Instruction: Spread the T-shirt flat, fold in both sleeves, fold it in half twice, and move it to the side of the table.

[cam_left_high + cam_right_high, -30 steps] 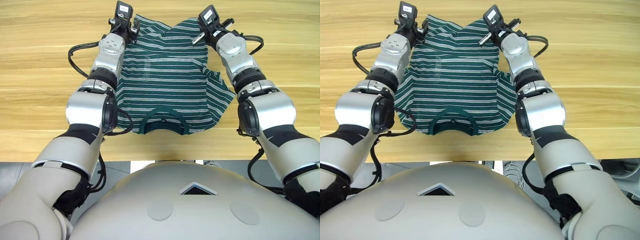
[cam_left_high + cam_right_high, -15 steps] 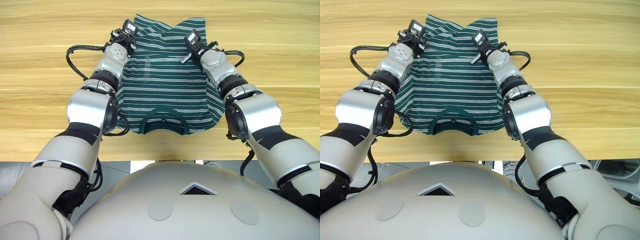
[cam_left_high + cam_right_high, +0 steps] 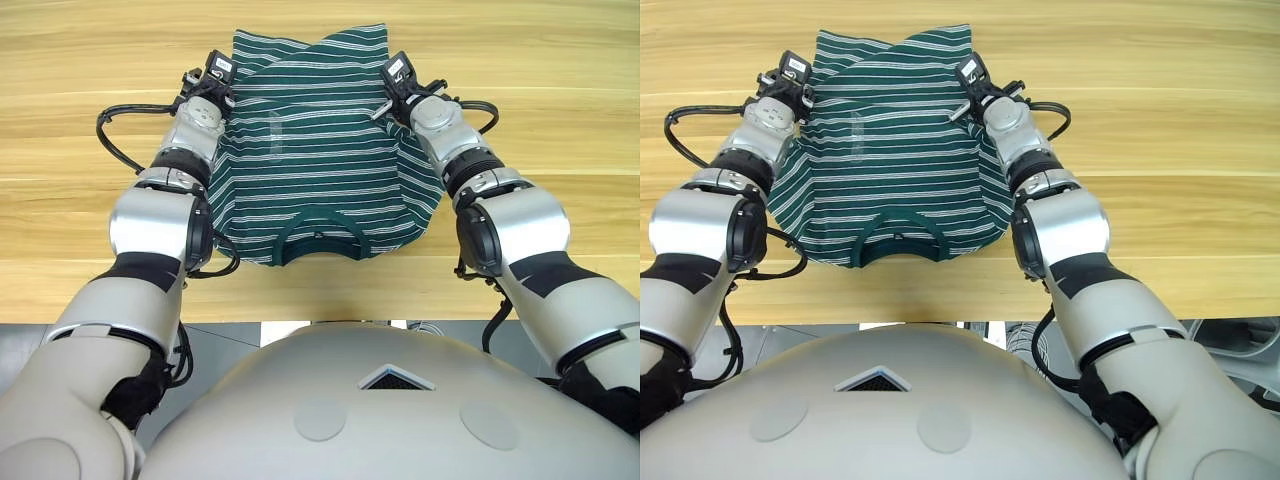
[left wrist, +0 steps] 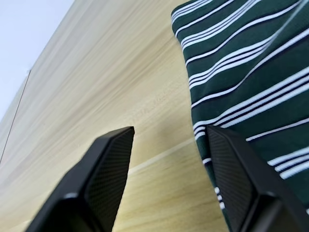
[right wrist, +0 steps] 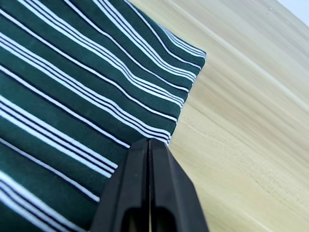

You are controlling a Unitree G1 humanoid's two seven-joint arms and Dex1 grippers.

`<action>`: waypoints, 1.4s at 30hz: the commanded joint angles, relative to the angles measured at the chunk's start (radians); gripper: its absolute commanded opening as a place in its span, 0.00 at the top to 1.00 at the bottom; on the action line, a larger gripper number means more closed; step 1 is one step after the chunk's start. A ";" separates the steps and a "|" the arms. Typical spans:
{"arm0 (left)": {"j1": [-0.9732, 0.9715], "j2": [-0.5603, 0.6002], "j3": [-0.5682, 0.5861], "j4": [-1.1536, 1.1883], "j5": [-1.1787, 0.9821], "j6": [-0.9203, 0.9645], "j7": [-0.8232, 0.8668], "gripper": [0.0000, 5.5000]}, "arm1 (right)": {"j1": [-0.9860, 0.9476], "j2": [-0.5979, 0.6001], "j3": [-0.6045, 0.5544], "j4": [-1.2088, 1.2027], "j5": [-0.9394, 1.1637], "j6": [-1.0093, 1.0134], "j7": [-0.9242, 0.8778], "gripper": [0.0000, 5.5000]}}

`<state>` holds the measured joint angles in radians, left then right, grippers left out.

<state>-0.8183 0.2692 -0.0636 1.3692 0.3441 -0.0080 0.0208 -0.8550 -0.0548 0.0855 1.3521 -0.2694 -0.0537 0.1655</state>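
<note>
Left eye view: the striped T-shirt (image 3: 315, 150) lies upper centre on the table (image 3: 560, 60). Left wrist view: the left gripper (image 4: 169, 133) gapes wide astride the shirt's edge. Right wrist view: the right gripper (image 5: 149, 145), pressed closed at the cloth's corner, could snag and bunch it.

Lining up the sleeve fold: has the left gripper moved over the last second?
Yes. Relative to the table's near edge, the left gripper has come back toward the robot and out to its left, off the T-shirt's far corner.

Striped T-shirt (image 3: 310, 150) on wooden table (image 3: 560, 120)
</note>
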 commanded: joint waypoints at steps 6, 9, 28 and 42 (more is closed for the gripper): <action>-0.040 -0.067 0.081 -0.016 -0.091 -0.076 -0.022 0.51 | 0.009 -0.012 -0.011 -0.021 0.013 -0.038 0.004 0.99; -0.080 -0.070 0.142 -0.041 -0.163 -0.165 -0.046 0.51 | 0.010 -0.020 -0.026 -0.034 0.029 -0.109 0.024 0.99; 0.964 -0.013 0.371 -0.951 -0.629 -0.353 -0.361 0.51 | 0.489 -0.211 0.087 -0.496 0.210 -0.489 0.848 0.99; 1.217 -0.019 0.339 -1.376 -0.761 -0.011 -0.398 0.51 | 0.681 -0.449 0.285 -0.727 0.064 -0.451 0.867 0.99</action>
<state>0.3824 0.2549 0.3004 0.0080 -0.3999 -0.0847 -0.3622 -0.2208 -0.4665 0.3321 0.6125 -0.1343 -0.5333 1.0235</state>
